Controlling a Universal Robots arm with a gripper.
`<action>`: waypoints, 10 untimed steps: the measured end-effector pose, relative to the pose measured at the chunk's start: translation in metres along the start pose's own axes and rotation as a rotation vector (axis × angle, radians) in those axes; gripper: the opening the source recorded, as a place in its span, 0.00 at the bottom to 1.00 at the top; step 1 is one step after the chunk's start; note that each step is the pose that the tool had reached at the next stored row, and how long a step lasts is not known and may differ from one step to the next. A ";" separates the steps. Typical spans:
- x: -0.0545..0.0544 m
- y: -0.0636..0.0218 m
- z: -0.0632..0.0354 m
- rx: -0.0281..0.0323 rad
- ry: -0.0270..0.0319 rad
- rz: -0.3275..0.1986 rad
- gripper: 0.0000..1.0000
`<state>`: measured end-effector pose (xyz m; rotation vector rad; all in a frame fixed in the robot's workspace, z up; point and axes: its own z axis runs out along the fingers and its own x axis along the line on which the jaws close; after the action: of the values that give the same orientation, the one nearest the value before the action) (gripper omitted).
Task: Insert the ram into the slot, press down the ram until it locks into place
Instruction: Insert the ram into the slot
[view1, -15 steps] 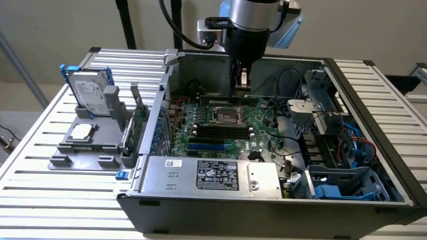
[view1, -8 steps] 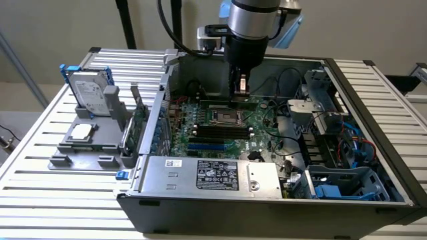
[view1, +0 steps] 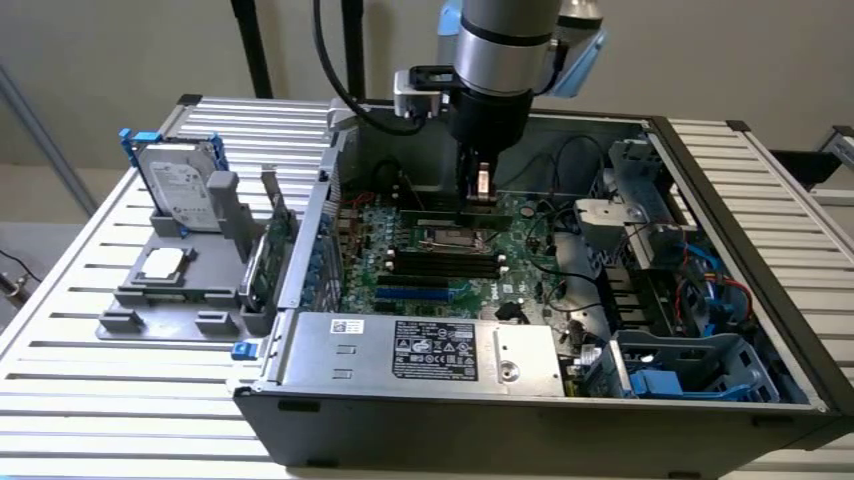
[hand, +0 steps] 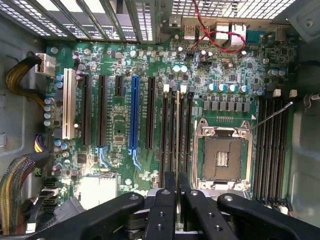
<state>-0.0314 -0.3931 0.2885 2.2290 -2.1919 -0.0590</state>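
Note:
My gripper (view1: 478, 197) reaches down into the open computer case, low over the green motherboard (view1: 400, 225). In the wrist view the gripper (hand: 177, 181) is shut, its black fingers (hand: 168, 192) pressed on the ram (hand: 177, 132). The ram is seen edge-on as a thin pale-green strip. It runs forward from the fingers in line with the long black slots (hand: 165, 132) that have white end latches, beside the CPU socket (hand: 222, 157). Whether the ram touches a slot I cannot tell. In the exterior view these slots (view1: 447, 262) lie as dark parallel bars.
A blue slot (hand: 133, 115) and shorter black card slots (hand: 88, 110) lie beside the memory slots. A second bank of black slots (hand: 272, 145) is beyond the socket. A power supply box (view1: 414, 350), a drive cage (view1: 661, 250) and red cables (hand: 220, 37) surround the board. A hard drive (view1: 180, 185) stands outside.

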 end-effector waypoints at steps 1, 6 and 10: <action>0.000 0.0003 0.0019 0.0000 0.0000 0.000 0.13; 0.000 0.0028 0.0111 0.0000 -0.0001 0.000 0.13; 0.000 0.0046 0.0183 0.0000 0.0000 0.000 0.13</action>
<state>-0.0366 -0.3931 0.2704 2.2287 -2.1923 -0.0590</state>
